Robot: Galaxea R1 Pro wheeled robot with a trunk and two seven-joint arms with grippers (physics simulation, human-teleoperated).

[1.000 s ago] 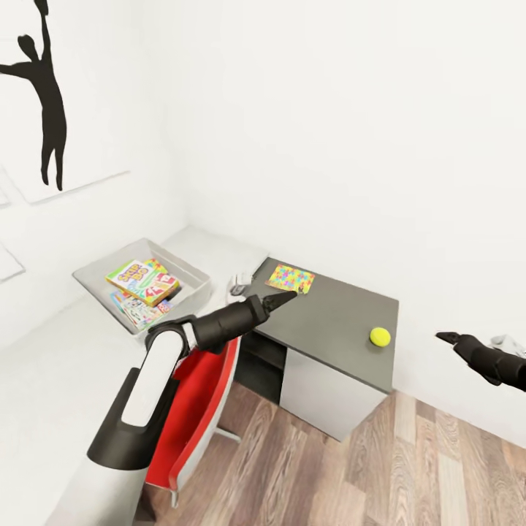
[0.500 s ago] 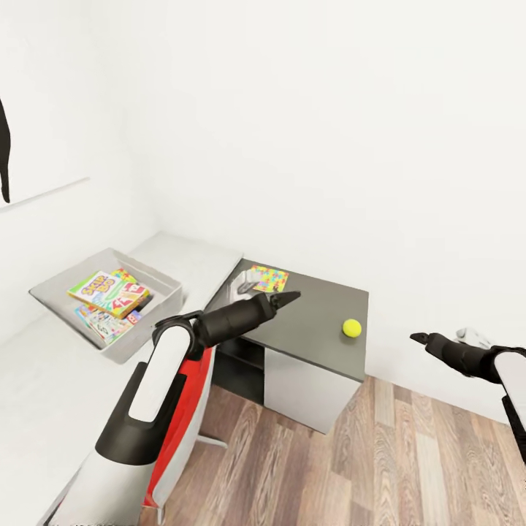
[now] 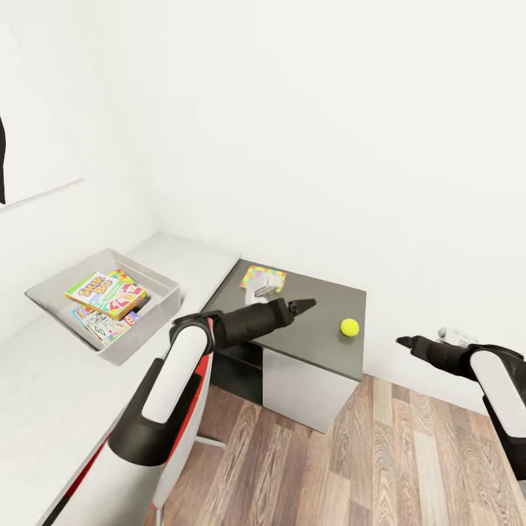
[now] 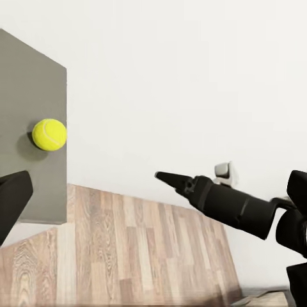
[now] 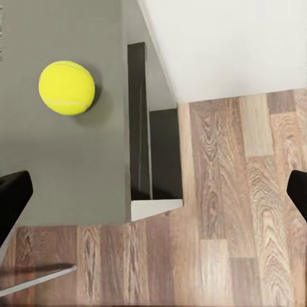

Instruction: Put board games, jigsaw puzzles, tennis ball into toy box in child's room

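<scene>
Left gripper (image 3: 310,302): jaws spread wide, nothing held; it hovers over the dark tabletop (image 3: 321,321). Right gripper (image 3: 402,341): in the right wrist view the fingertips sit at opposite frame edges, so jaws spread wide, empty; it hangs over the wood floor (image 3: 380,460), apart from the tabletop.

Tennis ball (image 3: 350,327): on the tabletop near its right edge, untouched. One jigsaw puzzle (image 3: 264,277) lies flat at the far left corner of the tabletop.

Toy box (image 3: 162,301): rests on the white table (image 3: 44,394), holding several colourful boxes stacked inside; exact count unclear.

Judgement: mostly done. Ball and visible puzzle remain.
</scene>
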